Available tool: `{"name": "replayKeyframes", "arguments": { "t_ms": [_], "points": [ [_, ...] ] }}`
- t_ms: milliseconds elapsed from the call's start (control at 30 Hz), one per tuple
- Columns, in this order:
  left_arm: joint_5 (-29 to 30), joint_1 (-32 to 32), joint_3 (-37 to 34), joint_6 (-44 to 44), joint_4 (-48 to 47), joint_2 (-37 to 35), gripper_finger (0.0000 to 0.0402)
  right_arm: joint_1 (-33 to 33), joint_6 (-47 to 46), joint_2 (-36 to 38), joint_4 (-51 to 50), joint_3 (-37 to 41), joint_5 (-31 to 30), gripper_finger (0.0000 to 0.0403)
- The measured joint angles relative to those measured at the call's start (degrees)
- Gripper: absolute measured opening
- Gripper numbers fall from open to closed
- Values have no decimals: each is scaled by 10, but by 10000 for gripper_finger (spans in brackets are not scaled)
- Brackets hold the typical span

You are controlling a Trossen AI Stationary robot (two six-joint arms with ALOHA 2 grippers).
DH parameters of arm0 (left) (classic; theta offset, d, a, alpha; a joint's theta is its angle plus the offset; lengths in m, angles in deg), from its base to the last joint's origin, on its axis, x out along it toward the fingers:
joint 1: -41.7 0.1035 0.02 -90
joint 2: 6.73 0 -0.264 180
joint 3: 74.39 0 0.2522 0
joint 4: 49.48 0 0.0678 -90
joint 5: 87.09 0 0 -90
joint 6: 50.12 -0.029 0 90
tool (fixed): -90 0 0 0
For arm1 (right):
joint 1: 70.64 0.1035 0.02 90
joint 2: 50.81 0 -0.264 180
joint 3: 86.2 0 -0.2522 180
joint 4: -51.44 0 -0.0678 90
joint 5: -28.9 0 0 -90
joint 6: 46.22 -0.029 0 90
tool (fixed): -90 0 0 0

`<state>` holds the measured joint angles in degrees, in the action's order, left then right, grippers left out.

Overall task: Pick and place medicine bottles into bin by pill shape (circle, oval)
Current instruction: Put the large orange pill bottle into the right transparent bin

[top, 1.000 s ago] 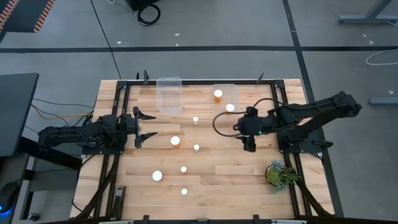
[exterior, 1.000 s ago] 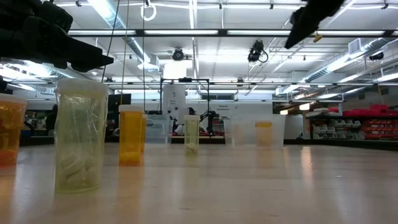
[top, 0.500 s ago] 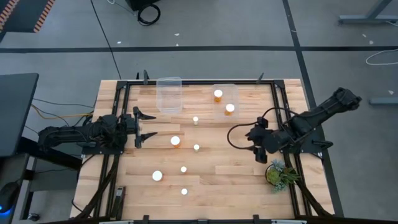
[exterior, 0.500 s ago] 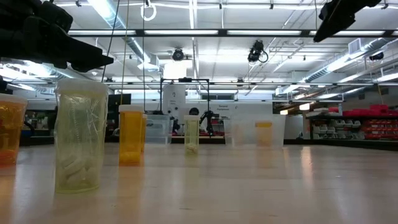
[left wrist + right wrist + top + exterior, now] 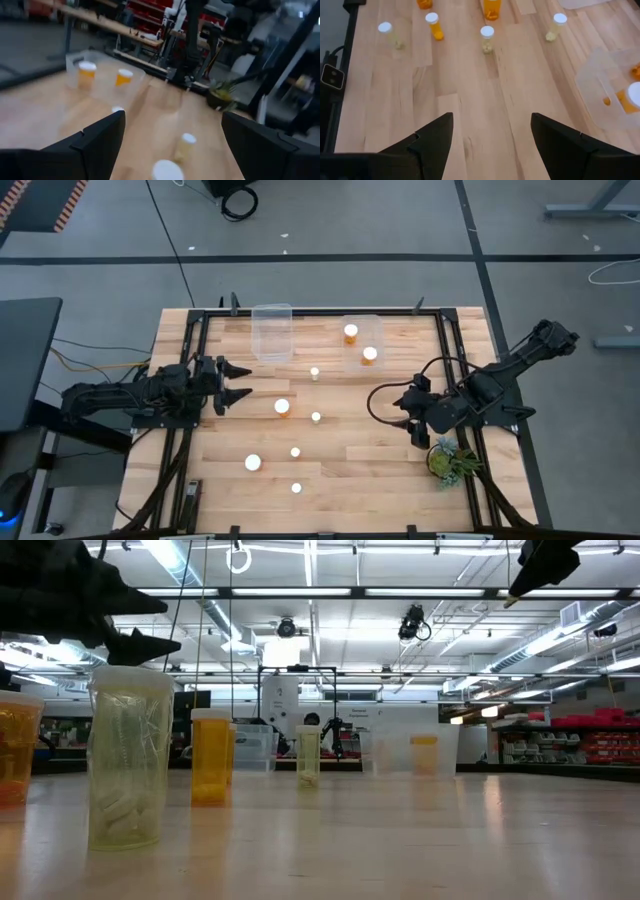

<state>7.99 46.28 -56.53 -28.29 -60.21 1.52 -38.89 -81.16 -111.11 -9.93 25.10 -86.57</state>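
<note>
From high overhead we look straight down on the whole surface [image 5: 330,470]. Low down, we sit at surface level, close behind the bottles [image 5: 128,760], facing the room. Each wrist view looks out between its own fingers [image 5: 432,137] across those same bottles.

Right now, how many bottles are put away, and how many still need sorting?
Done: two bottles sit in the right bin. The left bin looks empty. In hand: nothing; both grippers have open jaws. Left: six bottles still stand on the table.
</note>
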Motion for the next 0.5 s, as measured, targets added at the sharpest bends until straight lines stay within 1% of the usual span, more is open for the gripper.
{"name": "replayKeyframes", "arguments": {
  "t_ms": [100,200,300,433,500],
  "points": [
    [0,0,0,63,1,0,341,-1,2,0,0,0,-1,275],
    [0,0,0,89,1,0,341,0,4,0,0,0,-1,275],
    [6,0,0,86,1,0,341,-1,4,0,0,0,-1,275],
    [51,6,0,76,-17,0,341,-1,4,0,0,0,-6,275],
    [58,10,0,76,-21,0,341,-1,4,0,0,0,-11,275]
  ]
}}
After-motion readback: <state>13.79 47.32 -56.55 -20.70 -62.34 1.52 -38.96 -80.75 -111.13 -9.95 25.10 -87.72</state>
